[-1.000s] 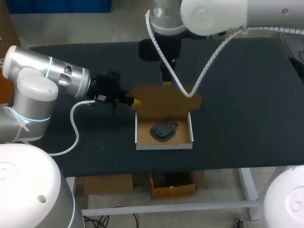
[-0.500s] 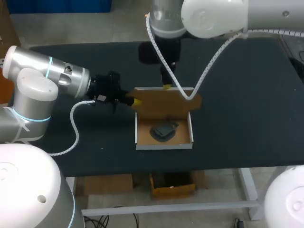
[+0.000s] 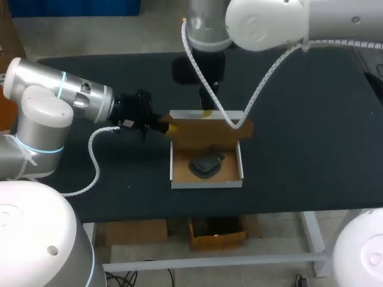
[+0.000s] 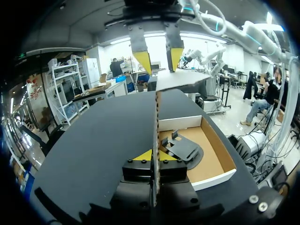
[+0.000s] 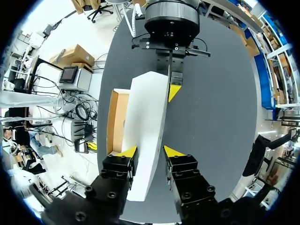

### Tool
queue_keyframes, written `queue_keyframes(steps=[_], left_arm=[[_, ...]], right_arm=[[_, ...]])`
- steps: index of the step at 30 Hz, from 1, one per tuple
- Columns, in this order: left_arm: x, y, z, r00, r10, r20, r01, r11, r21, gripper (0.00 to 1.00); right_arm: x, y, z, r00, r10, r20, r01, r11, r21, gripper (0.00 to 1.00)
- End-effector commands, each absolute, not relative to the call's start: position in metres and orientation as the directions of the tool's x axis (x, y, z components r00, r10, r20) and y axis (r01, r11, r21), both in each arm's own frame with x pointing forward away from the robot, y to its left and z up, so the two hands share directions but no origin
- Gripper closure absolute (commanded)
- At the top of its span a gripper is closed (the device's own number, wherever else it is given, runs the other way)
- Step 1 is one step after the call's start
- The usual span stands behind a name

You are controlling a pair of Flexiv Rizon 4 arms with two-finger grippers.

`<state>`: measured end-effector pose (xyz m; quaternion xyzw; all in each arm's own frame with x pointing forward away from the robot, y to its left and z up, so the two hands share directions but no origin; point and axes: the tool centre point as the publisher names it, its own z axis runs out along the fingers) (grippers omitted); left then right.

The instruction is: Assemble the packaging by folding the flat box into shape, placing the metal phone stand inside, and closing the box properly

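Over the box (image 3: 206, 183), left fingers (image 4: 144, 155) clamp its lid (image 3: 203, 133); right fingers (image 5: 127, 151) stand apart around it.

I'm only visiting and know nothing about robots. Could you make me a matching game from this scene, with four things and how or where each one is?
Things:
1 phone stand
2 lid
3 left gripper
4 right gripper

States:
A open, at the lid's free edge
B lying in the box
C shut on the lid's side
D raised partway over the box

Pairs: 1-B, 2-D, 3-C, 4-A
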<state>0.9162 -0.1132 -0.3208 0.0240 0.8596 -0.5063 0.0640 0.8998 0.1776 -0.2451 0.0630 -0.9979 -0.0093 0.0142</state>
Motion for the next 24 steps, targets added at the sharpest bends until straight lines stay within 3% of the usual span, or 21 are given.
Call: queue_keyframes(steps=[1, 24], left_arm=[[0.917, -0.113, -0.321, -0.990, -0.024, -0.136, 0.107, 0.484, -0.868, 1.00], [0.917, -0.113, -0.321, -0.990, -0.024, -0.136, 0.107, 0.484, -0.868, 1.00]], right_arm=[[0.902, 0.180, -0.249, -0.991, -0.125, 0.040, -0.124, 0.992, 0.017, 0.69], [0.907, 0.182, -0.266, -0.988, -0.124, 0.092, -0.123, 0.992, 0.018, 0.73]])
